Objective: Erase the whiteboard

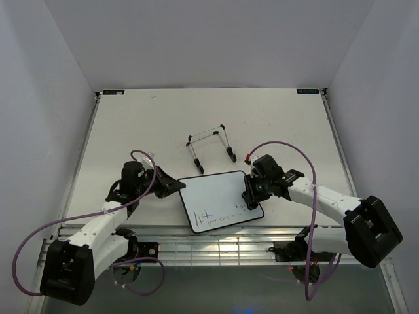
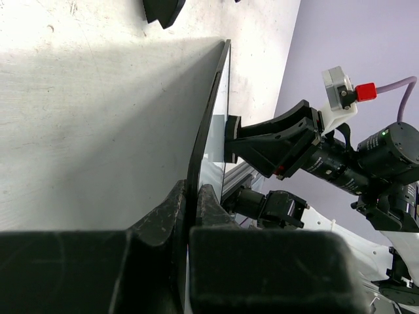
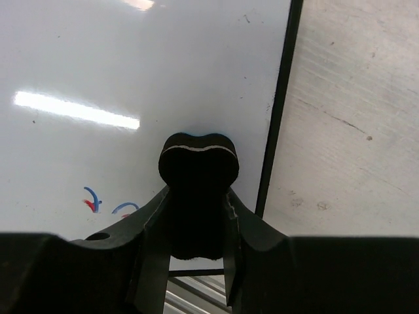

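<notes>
Top external view: the whiteboard (image 1: 219,196) lies between the two claws, near the front of the pale desk (image 1: 131,124). The left claw (image 1: 175,186) is pinched on the board's thin black frame (image 2: 211,104) at the edge nearest it; the left wrist view shows that rim nipped between both fingers. The right claw (image 1: 251,194) is pressed together on a small black bone-shaped eraser (image 3: 198,167), whose end meets the glossy white face just ahead of its tips, close inside the rim on that side. Red and dark writing (image 1: 216,217) sits to that claw's left, nearer the arm bases. A silver wire stand (image 1: 211,145) rests apart, beyond both claws. The board looks light, stiff and slick, so it would likely skate under rubbing. Holding the frame edge, clear of the writing, seems the sound grip.
</notes>
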